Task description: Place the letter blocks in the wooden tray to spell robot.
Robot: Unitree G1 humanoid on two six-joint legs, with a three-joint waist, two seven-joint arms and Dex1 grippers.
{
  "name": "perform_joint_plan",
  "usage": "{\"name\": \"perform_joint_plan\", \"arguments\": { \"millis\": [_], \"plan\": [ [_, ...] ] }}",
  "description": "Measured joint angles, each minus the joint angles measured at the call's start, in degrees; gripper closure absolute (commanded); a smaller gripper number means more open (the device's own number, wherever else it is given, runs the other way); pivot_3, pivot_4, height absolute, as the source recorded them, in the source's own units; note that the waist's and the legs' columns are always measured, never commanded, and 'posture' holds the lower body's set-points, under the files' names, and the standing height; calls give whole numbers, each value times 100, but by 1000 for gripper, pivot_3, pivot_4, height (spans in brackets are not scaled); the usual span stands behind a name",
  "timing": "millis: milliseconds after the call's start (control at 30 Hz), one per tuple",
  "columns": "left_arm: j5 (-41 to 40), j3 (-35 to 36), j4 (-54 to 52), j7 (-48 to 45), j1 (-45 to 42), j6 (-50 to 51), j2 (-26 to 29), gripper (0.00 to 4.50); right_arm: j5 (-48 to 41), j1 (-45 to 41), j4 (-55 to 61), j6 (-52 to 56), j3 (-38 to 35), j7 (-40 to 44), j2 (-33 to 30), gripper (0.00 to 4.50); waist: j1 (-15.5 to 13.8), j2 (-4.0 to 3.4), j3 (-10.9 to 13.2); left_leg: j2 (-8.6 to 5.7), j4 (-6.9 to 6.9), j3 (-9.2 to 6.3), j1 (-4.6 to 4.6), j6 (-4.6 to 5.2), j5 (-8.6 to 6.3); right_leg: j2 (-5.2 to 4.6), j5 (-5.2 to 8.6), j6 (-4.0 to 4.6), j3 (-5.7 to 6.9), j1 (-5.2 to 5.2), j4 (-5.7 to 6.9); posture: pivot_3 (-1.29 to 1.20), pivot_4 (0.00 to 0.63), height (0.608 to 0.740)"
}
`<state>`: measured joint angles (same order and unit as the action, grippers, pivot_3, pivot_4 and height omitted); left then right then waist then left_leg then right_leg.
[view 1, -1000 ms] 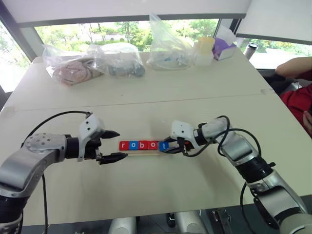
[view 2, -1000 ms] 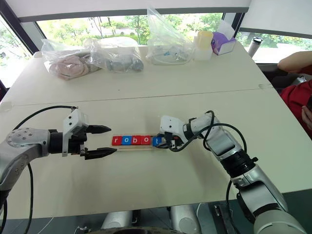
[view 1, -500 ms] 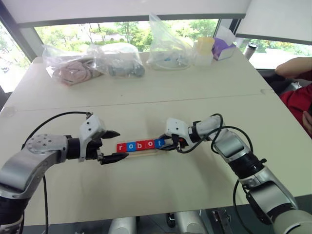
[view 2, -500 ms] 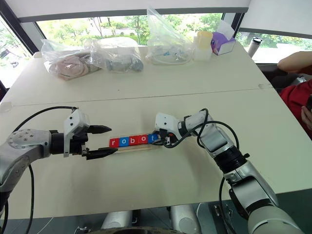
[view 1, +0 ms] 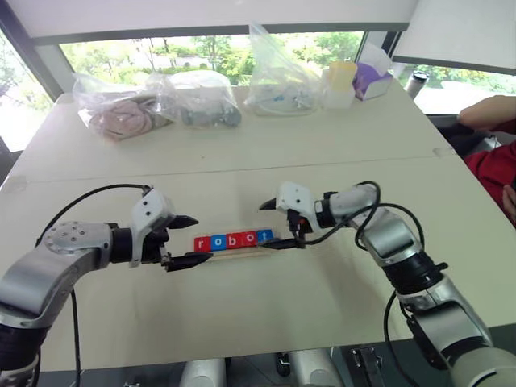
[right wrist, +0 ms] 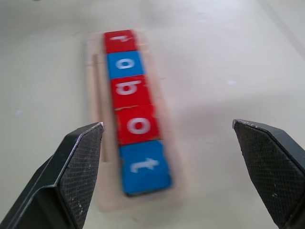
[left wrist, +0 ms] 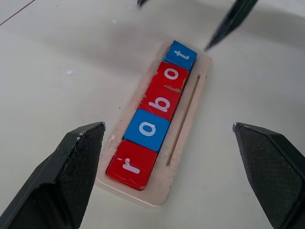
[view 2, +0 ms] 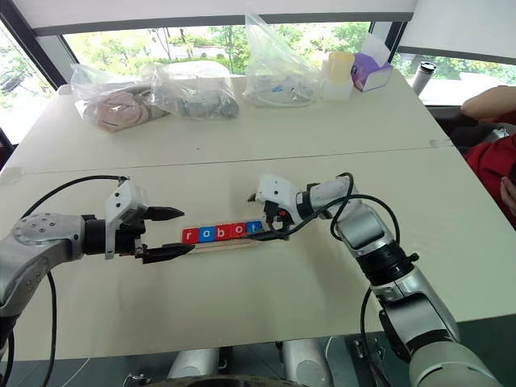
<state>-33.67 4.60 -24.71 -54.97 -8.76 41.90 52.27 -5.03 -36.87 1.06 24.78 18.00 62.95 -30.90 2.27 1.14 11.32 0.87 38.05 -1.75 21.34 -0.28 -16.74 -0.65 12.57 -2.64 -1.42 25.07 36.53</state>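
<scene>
On the pale worktop [view 1: 242, 322], the wooden tray [left wrist: 188, 124] lies between two robot arms, with all five letter blocks [view 1: 233, 240] seated in a touching row that reads r, o, b, o, t. The left end effector [view 1: 184, 240] hovers at the r end, fingers apart and empty. The right end effector [view 1: 278, 224] sits above the blue t [right wrist: 144, 166], fingers spread wide, gripping nothing. Likely best now: draw both straight away, without nudging tray or tiles.
</scene>
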Motion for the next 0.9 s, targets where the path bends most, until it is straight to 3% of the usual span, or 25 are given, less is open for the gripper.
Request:
{"name": "perform_joint_plan", "arguments": {
  "millis": [900],
  "plan": [
    [-58,82,-7,82,32,51,-3,0,720,61,-985,-1061,176,-457,73,67,14,0,0,1,0,1,0,0,0,2,-2,-3,-1,5,7,0,150,740]
  ]
}}
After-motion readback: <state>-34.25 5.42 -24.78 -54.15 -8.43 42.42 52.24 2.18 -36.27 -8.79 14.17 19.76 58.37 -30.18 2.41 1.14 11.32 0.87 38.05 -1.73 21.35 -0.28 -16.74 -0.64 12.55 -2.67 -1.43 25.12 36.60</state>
